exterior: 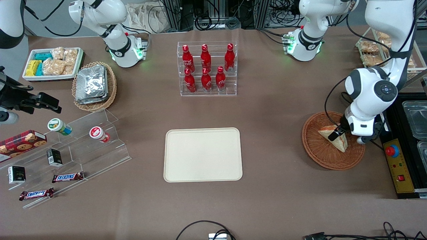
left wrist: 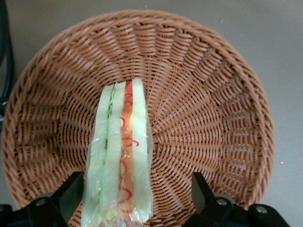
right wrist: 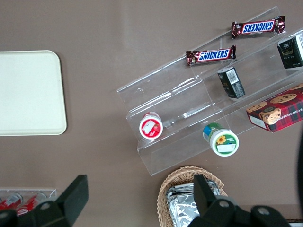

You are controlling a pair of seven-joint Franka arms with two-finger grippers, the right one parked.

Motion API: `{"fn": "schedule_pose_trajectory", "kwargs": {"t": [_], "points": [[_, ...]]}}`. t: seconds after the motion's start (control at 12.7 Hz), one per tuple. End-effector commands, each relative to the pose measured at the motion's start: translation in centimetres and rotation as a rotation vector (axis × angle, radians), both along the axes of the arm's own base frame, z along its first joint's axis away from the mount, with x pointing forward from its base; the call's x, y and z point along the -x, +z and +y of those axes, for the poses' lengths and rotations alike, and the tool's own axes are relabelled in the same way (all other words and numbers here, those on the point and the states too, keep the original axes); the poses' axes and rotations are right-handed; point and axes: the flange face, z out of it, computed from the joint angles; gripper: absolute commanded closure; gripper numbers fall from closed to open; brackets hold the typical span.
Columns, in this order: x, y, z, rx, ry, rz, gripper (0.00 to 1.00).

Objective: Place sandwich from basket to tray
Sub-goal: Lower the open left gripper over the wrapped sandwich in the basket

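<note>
Toward the working arm's end of the table, the basket (exterior: 320, 156) holds the sandwich (exterior: 335, 139), which stands on edge with its filling layers facing up. The gripper (exterior: 336, 134) is above the basket right at the sandwich. Seen from the left wrist, the sandwich (left wrist: 120, 156) sits between the two fingers (left wrist: 71, 191), which are spread wide: one finger lies just beside the bread, the other stands clearly apart from it over the bare weave of the basket (left wrist: 213, 118). Neither finger visibly presses the wedge, which rests on the basket floor. The tray (exterior: 202, 155) lies flat near the middle of the table, well apart from the basket, nearer the front camera than the bottle rack (exterior: 207, 68).
</note>
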Motion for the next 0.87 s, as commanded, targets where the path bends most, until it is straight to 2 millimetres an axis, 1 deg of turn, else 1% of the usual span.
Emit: {"fn": "schedule_pose_trajectory", "kwargs": {"t": [0.0, 0.16, 0.24, 0.32, 0.39, 0.47, 0.55, 0.63, 0.79], "points": [[0.8, -1.6, -0.2, 0.003, 0.013, -0.022, 0.00], [1.0, -2.6, 0.0, 0.004, 0.014, -0.022, 0.00], [1.0, -2.7, 0.0, 0.003, 0.012, -0.025, 0.01], [1.1, -2.9, 0.0, 0.001, 0.010, -0.022, 0.14], [1.1, -2.9, 0.0, -0.001, 0.003, -0.022, 0.43], [1.1, -2.9, 0.0, -0.003, -0.008, -0.022, 0.65], [1.1, -2.8, 0.0, -0.003, -0.014, -0.023, 0.76], [1.1, -2.8, 0.0, -0.004, -0.017, -0.023, 0.79], [1.1, -2.3, -0.1, -0.007, -0.038, -0.022, 0.79]]}}
